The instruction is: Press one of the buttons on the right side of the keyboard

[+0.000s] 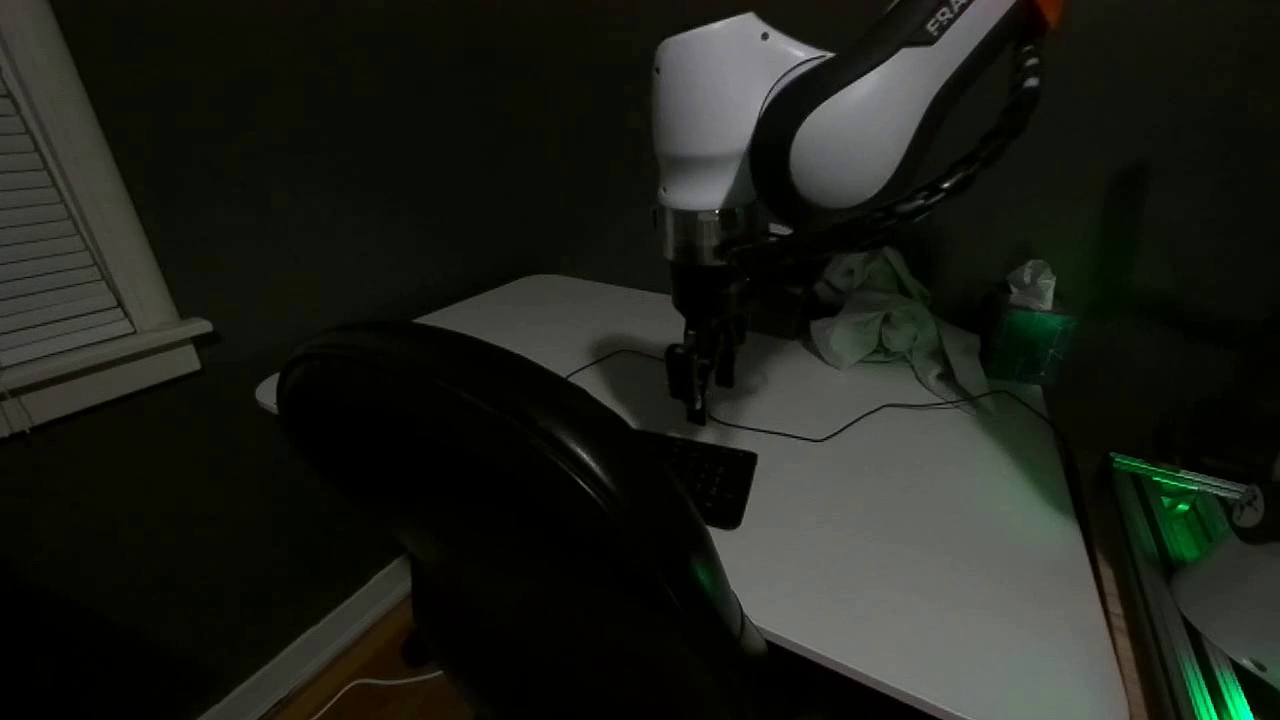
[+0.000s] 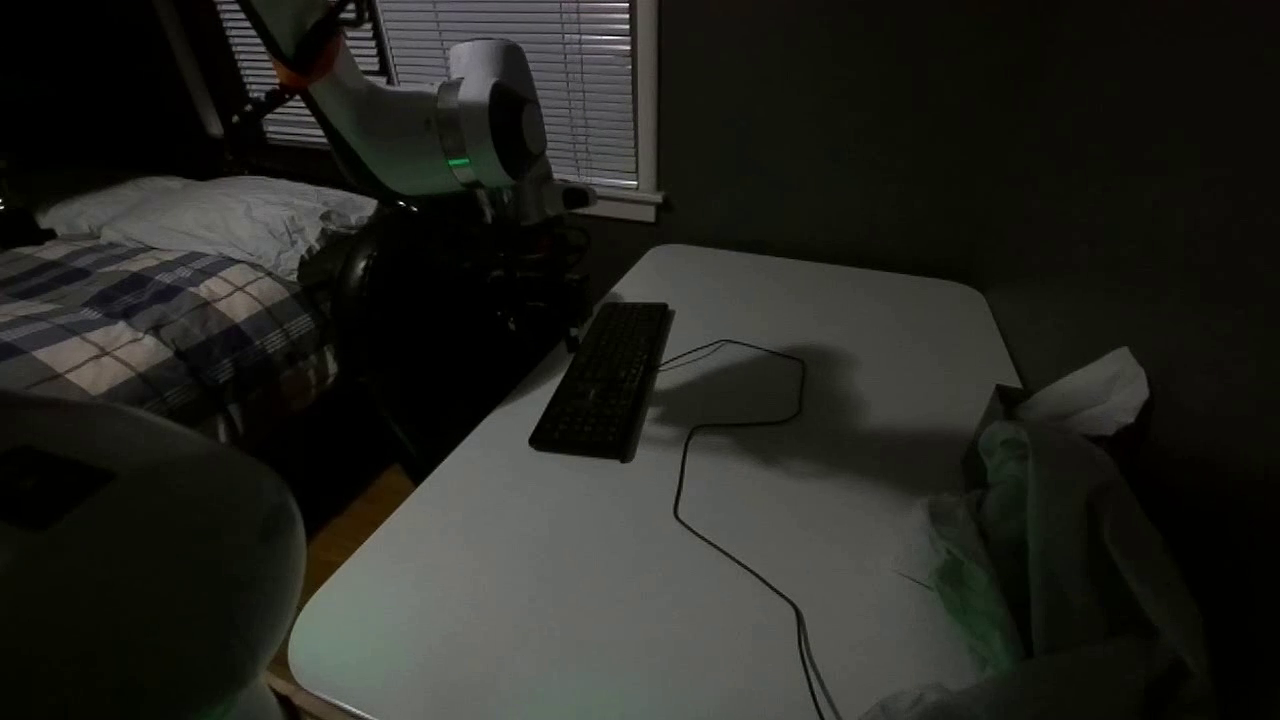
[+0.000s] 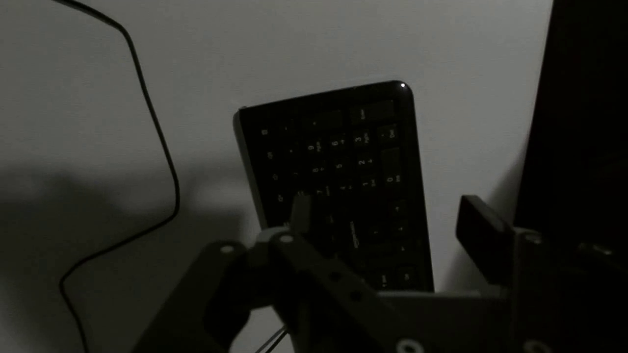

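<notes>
The black keyboard (image 3: pixel 338 147) lies flat on the white desk, its number-pad end visible in the wrist view. In an exterior view (image 2: pixel 605 380) the whole slab shows near the desk's edge; in an exterior view (image 1: pixel 712 475) the chair back hides much of it. My gripper (image 3: pixel 387 215) is open and empty above the keyboard, fingers wide apart. In the wrist view one finger overlaps the keys beside the number pad, the other appears past the keyboard's near long edge. The gripper is very dark in an exterior view (image 2: pixel 545 330) and seems above the desk in an exterior view (image 1: pixel 708 390).
A black chair back (image 1: pixel 480 480) stands against the desk's edge (image 1: pixel 900 560). A thin dark cord (image 2: pixel 690 470) runs from the keyboard across the desk. A pale green-white cloth or bag (image 1: pixel 880 330) and a tissue box (image 1: pixel 1030 340) stand at the back. A bed (image 2: pixel 150 290) is beyond.
</notes>
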